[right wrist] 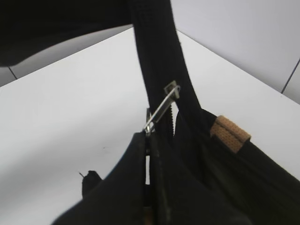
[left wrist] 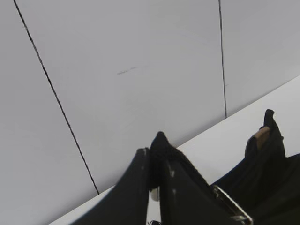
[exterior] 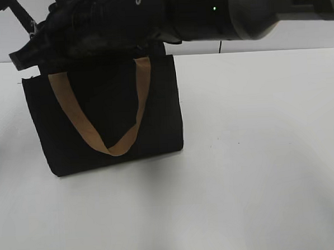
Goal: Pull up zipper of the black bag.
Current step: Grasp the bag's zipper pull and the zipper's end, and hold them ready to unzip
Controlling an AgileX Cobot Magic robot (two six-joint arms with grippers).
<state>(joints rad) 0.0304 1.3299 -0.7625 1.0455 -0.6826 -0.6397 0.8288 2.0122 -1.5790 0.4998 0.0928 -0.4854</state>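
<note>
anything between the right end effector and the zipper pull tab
Nothing: in the right wrist view the right end effector pinches the zipper pull tab directly, above the black bag.

Matt cloth black bag (exterior: 105, 114), seemingly shiny metal zipper (right wrist: 161, 108).

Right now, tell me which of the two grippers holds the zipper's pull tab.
The right gripper: it pinches the silver pull tab of the zipper. The left gripper only clamps a fabric end of the black bag.
</note>
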